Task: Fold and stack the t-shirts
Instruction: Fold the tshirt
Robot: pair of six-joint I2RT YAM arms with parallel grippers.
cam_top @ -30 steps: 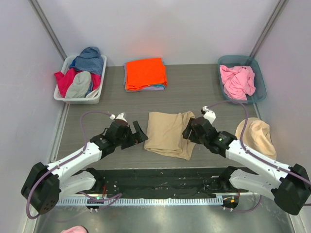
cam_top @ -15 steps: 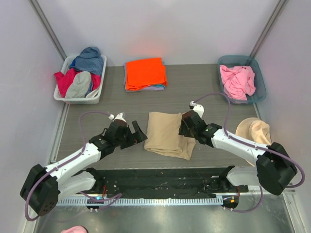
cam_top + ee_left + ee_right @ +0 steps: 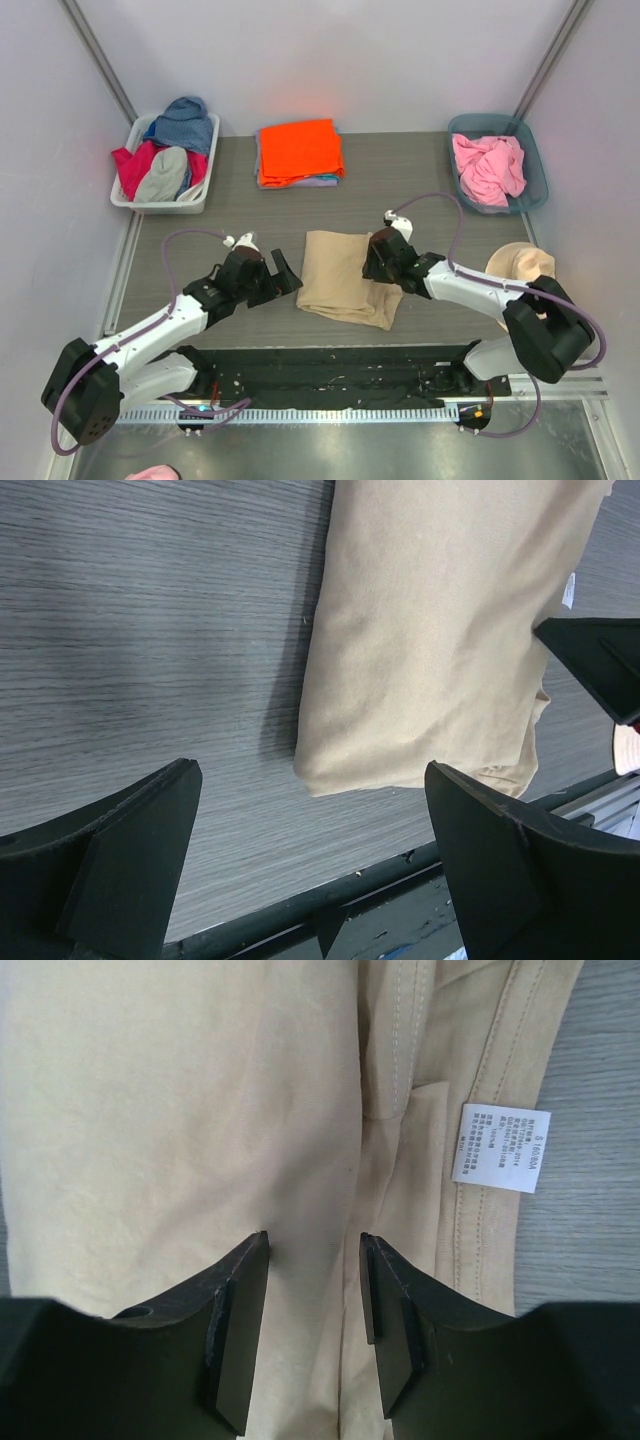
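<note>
Well, your table (image 3: 420, 200) is grey wood-grain, and the tan t-shirt (image 3: 345, 277) lies folded near the middle of it, between the two arms. At the far edge the orange t-shirt (image 3: 298, 150) lies folded on a pile, with a lavender one (image 3: 326, 182) showing under its near edge. A white bin (image 3: 160, 206) of mixed clothes stands at the far left. A teal bin (image 3: 538, 185) at the far right holds the pink t-shirt (image 3: 487, 167). A tan brimmed hat lies at the table's right edge.

Your left gripper (image 3: 285, 272) hovers just beside the tan t-shirt's left edge, fingers spread wide with nothing between them — its wrist view shows bare table and the shirt's folded corner below. Your right gripper (image 3: 375, 262) is over the shirt's right side, its fingers (image 3: 235, 1330) set at a narrow gap above a lengthwise fold. The cloth there looks flat, not pinched — though you cannot tell whether the pads touch it. A white care label (image 3: 497, 1147) lies just right of them.
</note>
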